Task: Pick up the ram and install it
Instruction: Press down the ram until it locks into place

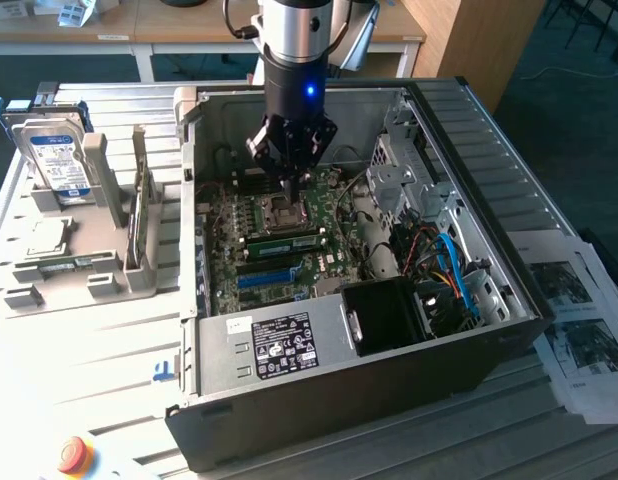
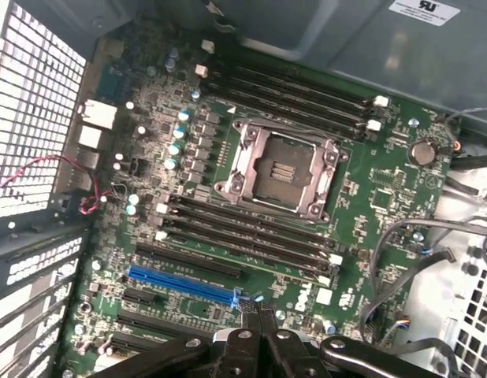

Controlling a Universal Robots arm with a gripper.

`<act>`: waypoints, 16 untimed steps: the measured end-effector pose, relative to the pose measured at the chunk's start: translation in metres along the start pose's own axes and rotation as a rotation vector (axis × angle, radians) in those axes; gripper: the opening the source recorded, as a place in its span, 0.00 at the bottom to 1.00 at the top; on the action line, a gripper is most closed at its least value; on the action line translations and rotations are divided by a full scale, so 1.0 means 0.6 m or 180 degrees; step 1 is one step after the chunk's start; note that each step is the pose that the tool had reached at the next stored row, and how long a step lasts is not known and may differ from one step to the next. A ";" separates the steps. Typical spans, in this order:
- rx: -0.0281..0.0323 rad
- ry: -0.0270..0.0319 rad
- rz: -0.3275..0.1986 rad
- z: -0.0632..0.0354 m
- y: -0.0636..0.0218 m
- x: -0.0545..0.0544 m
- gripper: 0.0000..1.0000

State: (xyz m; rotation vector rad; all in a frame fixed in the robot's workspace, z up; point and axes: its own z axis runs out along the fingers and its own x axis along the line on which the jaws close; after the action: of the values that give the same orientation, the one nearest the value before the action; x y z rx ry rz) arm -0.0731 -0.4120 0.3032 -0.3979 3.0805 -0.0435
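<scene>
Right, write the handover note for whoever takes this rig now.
Gripper: shut, holding nothing, over the processor socket inside the open case.
Ram: green stick lying along the black slots between the socket and the blue slot, apart from the gripper.
Done: ram appears to be placed in a slot.
Left: I cannot tell whether it is fully seated or latched, so confirm that.

So the computer case (image 1: pixel 389 330) sits open on the bench (image 1: pixel 79 350), motherboard (image 1: pixel 279 240) inside. Parts holder (image 1: pixel 79 270) with a hard drive (image 1: pixel 54 160) is off to the exterior view's left, papers (image 1: pixel 579 320) on the right.
</scene>
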 end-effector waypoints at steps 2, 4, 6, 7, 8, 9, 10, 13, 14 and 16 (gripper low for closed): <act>-0.0016 0.0031 0.0000 0.000 0.000 0.000 0.10; -0.0017 0.0037 0.0000 0.000 0.000 0.000 0.10; -0.0018 0.0037 0.0000 0.000 0.000 0.000 0.10; -0.0017 0.0038 0.0016 0.000 0.000 0.000 0.10; -0.0016 0.0039 0.0051 0.000 0.000 0.000 0.10; -0.0015 0.0040 0.0104 0.000 0.000 0.000 0.10; -0.0014 0.0042 0.0161 0.000 0.000 0.000 0.10; -0.0009 0.0047 0.0326 0.000 0.000 0.000 0.10; -0.0008 0.0049 0.0381 0.000 0.000 0.000 0.10; -0.0005 0.0051 0.0480 0.000 0.000 0.000 0.10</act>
State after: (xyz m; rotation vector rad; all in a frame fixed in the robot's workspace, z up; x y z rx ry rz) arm -0.0731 -0.4121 0.3030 -0.1652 3.1160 -0.0400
